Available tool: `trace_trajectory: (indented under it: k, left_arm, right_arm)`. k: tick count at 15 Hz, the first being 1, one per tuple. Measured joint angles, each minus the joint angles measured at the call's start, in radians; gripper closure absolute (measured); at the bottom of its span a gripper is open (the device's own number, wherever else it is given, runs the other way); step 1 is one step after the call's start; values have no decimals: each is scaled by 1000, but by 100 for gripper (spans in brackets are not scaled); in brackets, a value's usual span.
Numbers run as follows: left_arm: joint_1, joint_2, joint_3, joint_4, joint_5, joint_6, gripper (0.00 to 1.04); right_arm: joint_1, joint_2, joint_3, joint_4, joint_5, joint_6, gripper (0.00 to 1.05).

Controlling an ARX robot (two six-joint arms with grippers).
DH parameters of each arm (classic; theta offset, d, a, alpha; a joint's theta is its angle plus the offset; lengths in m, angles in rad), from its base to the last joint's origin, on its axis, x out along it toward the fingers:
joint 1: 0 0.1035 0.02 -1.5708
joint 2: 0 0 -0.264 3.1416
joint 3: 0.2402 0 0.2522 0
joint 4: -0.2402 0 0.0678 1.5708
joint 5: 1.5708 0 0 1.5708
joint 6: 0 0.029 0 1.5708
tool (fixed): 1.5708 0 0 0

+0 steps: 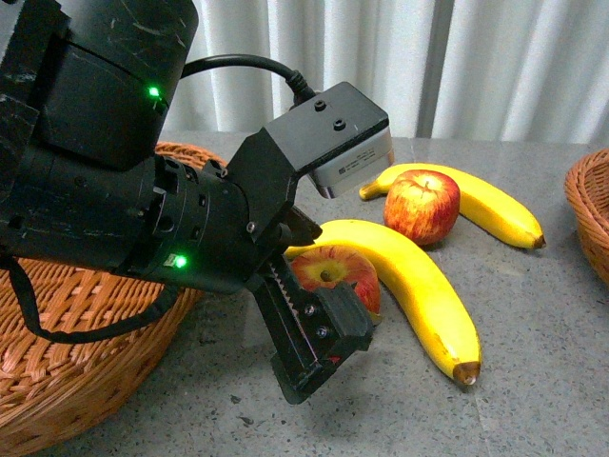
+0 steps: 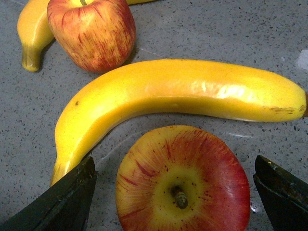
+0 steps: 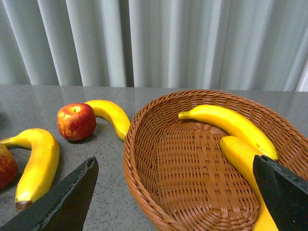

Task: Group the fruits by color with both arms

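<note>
My left gripper (image 1: 319, 328) is open and low over the table, its jaws either side of a red-yellow apple (image 2: 183, 183), not touching it; the apple also shows in the front view (image 1: 335, 271). A long yellow banana (image 2: 178, 91) curves just beyond it (image 1: 419, 286). A second apple (image 1: 422, 205) leans on a second banana (image 1: 495, 205) farther back. My right gripper (image 3: 175, 192) is open and empty over the right wicker basket (image 3: 144, 120), which holds two bananas (image 3: 226, 120) (image 3: 243, 156). It is out of the front view.
A large wicker basket (image 1: 86, 324) sits at the left, partly behind my left arm. The right basket's rim (image 1: 590, 209) shows at the right edge. A grey curtain hangs behind the stone table (image 1: 542, 333).
</note>
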Motion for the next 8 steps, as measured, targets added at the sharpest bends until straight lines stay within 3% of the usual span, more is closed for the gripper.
trace_trajectory:
  k: [5, 7, 8]
  left_arm:
    - [0, 26, 4, -21, 7, 22, 8]
    - [-2, 23, 4, -14, 5, 18, 35]
    - [-3, 16, 3, -5, 0, 17, 37]
  right_arm:
    - [0, 0, 0, 0, 0, 0, 7]
    - [0, 0, 0, 0, 0, 0, 7]
    - [0, 0, 0, 0, 0, 0, 7]
